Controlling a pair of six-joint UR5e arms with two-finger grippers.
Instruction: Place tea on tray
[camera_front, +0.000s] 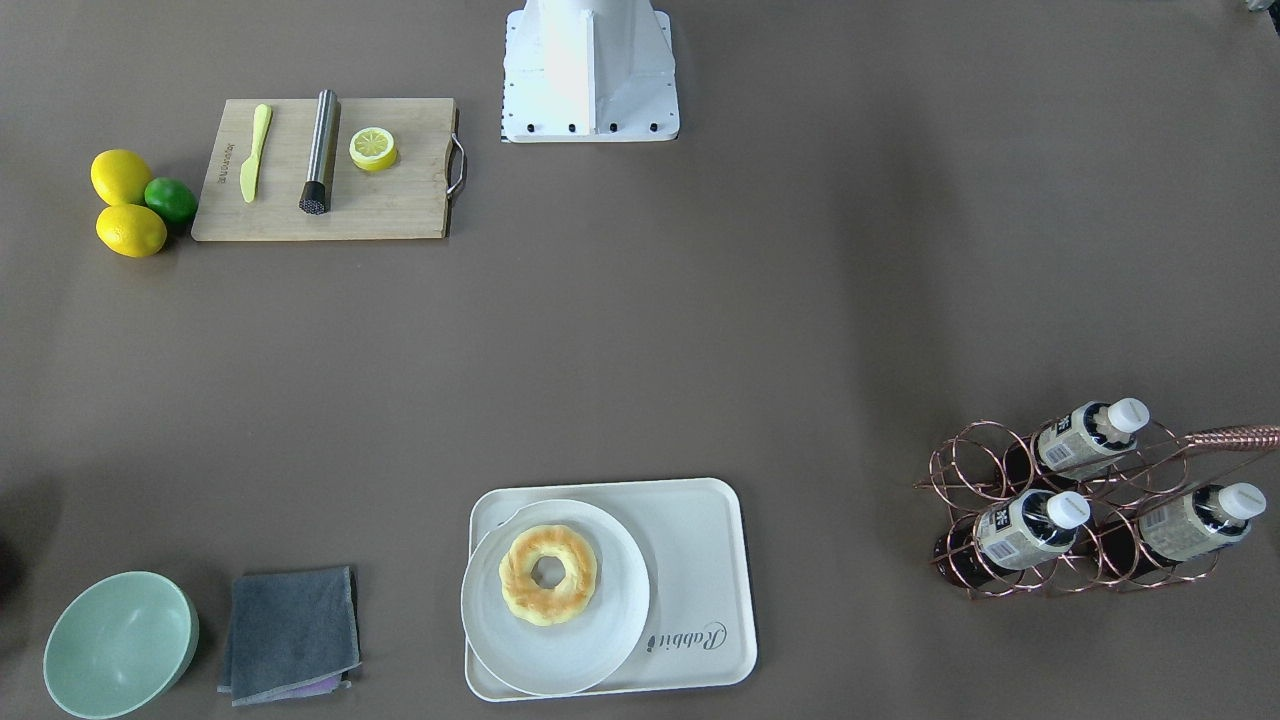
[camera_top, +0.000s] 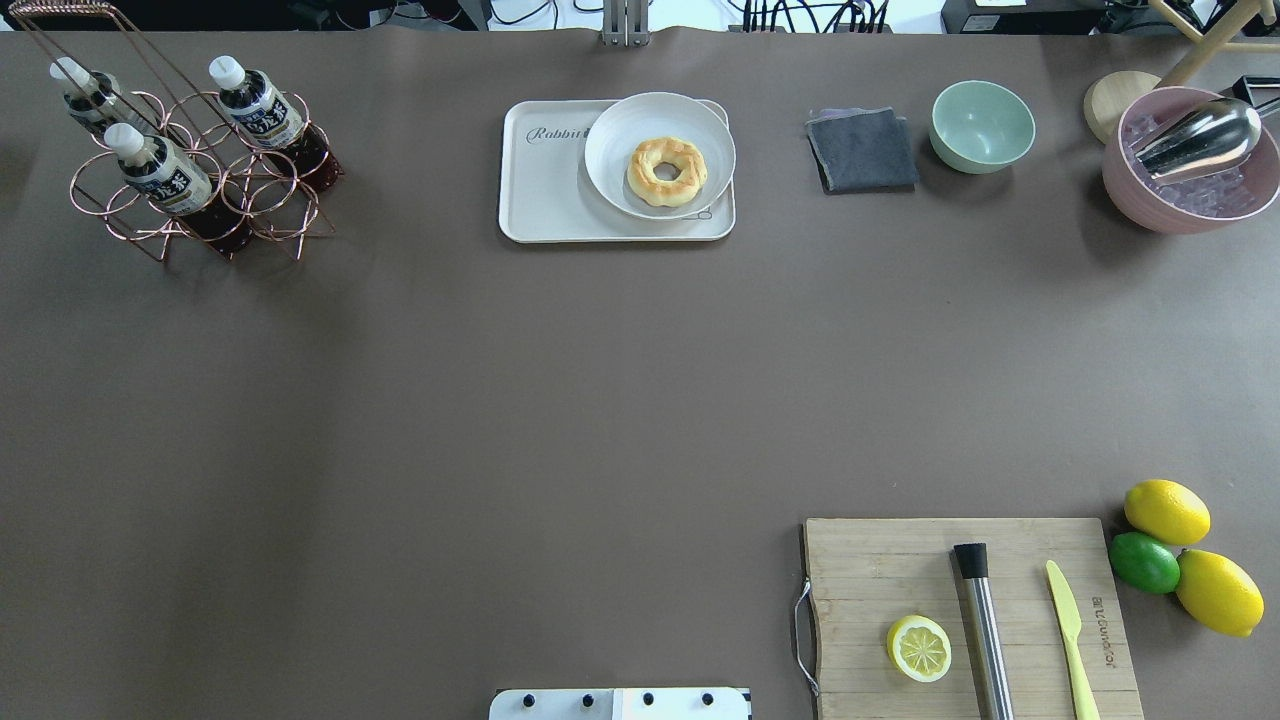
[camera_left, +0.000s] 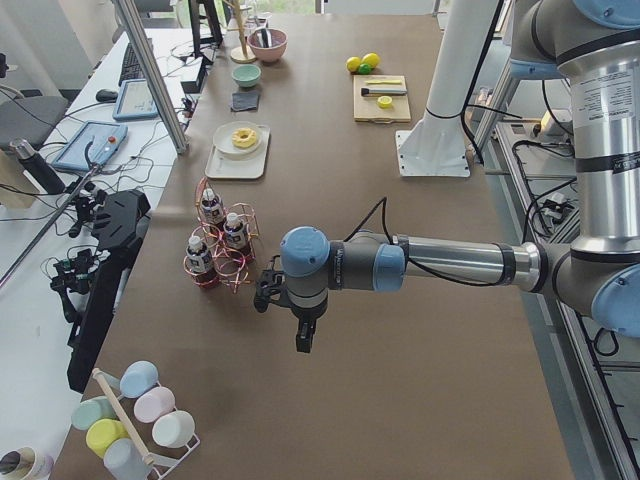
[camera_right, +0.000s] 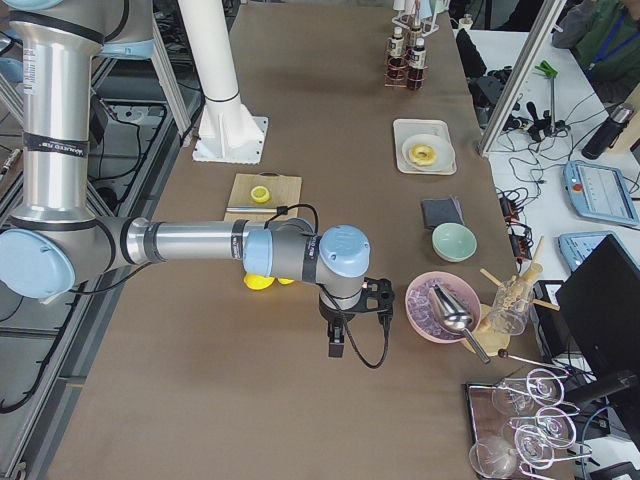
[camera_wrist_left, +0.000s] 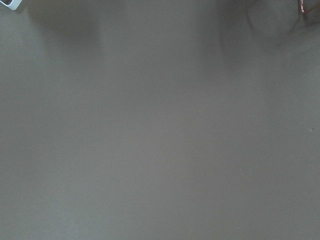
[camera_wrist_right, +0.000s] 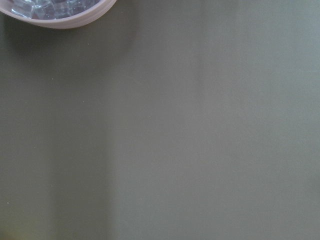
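Three tea bottles stand tilted in a copper wire rack (camera_top: 200, 190): one (camera_top: 160, 172) in front, one (camera_top: 258, 104) to its right, one (camera_top: 85, 97) at the back. They also show in the front view (camera_front: 1030, 528). The cream tray (camera_top: 545, 195) with the "Rabbit" logo lies at the far middle (camera_front: 700, 540); a white plate (camera_top: 620, 180) with a donut (camera_top: 666, 171) covers its right part. My left gripper (camera_left: 266, 295) hovers near the rack, apart from it. My right gripper (camera_right: 384, 298) hovers beside the pink bowl. Both show only in side views, so I cannot tell if they are open.
A wooden cutting board (camera_top: 880, 570) holds a lemon half (camera_top: 918, 648), a metal muddler (camera_top: 982, 625) and a yellow knife (camera_top: 1068, 640). Two lemons and a lime (camera_top: 1145, 562) lie beside it. A grey cloth (camera_top: 862, 150), green bowl (camera_top: 982, 125) and pink ice bowl (camera_top: 1150, 195) with scoop stand far right.
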